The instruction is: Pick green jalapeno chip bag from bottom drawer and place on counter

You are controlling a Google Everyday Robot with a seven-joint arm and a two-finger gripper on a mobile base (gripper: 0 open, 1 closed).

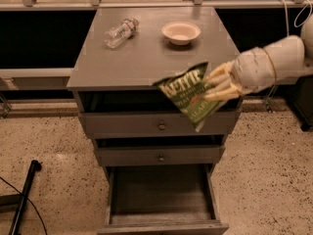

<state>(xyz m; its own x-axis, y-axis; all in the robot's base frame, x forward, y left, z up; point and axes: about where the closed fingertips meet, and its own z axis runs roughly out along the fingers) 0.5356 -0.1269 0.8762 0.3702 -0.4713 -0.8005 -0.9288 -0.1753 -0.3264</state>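
My gripper (215,86) is shut on the green jalapeno chip bag (188,93) and holds it in the air at the counter's front right edge, tilted, with its white "Kettle" lettering facing the camera. The bag's top overlaps the counter (146,53) front edge; its lower part hangs in front of the top drawer. The bottom drawer (161,195) is pulled open below, and its grey floor shows nothing in it.
A clear plastic bottle (120,32) lies on its side at the counter's back left. A white bowl (181,32) stands at the back middle. Two upper drawers with round knobs (161,126) stand slightly ajar. A black pole (24,195) leans at the lower left on the speckled floor.
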